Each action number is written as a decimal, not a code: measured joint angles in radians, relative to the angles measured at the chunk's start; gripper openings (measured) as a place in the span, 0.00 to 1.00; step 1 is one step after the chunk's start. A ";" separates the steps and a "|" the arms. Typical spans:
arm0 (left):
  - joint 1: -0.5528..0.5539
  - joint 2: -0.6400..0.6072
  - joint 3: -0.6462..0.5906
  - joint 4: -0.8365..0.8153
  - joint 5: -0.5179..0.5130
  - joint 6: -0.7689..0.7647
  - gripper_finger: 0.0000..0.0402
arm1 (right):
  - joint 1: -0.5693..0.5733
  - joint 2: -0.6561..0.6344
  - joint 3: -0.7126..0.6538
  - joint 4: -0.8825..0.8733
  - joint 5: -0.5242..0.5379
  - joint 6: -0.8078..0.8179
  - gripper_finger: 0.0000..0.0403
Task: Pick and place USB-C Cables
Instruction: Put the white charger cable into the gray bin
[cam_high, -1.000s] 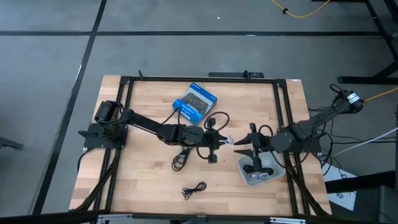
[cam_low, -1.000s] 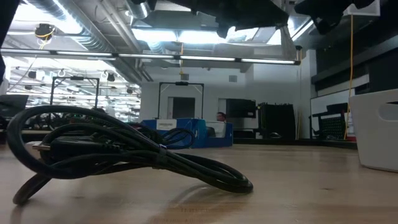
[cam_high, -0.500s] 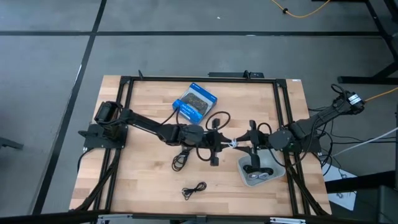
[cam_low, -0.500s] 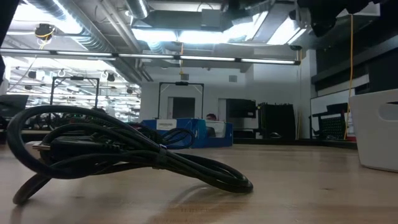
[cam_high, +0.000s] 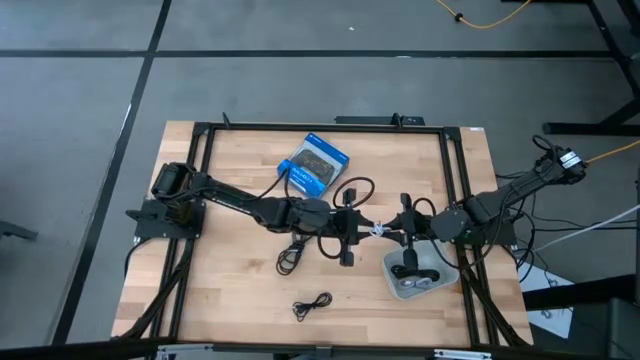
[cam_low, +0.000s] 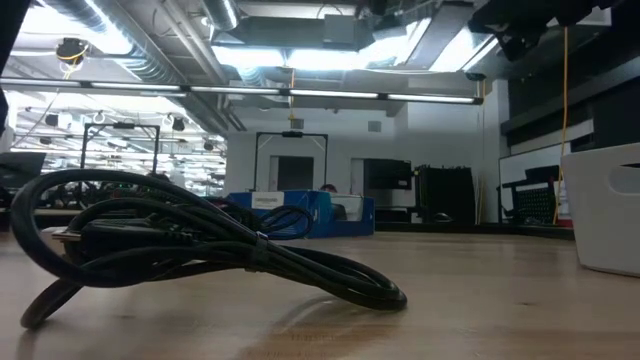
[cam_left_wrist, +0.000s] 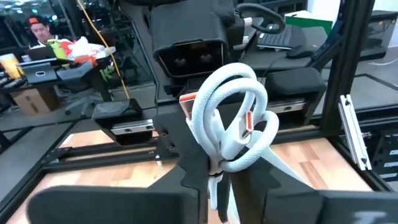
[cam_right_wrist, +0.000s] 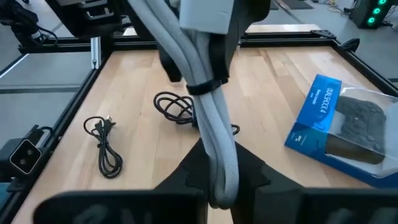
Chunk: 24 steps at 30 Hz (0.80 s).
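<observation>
One white cable (cam_high: 377, 230) between two end effectors; two black cables (cam_high: 317, 304) on table.

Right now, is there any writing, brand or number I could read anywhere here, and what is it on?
Blue box, white lettering along its side: too blurred to read for sure.
Its white label, in the low view: too small to read.
White cable, gripped by the left hand and the right hand: no print shows.
No other text can be made out.
</observation>
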 joint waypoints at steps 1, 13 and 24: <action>0.000 0.000 0.000 -0.002 0.001 0.000 0.15 | 0.000 0.000 0.000 0.000 0.001 0.002 0.08; -0.002 -0.009 0.000 -0.080 -0.025 0.000 0.18 | 0.000 0.000 -0.001 -0.033 0.006 0.020 0.08; -0.001 -0.036 -0.002 -0.210 -0.032 -0.004 0.19 | 0.000 -0.001 -0.002 -0.075 0.010 0.078 0.08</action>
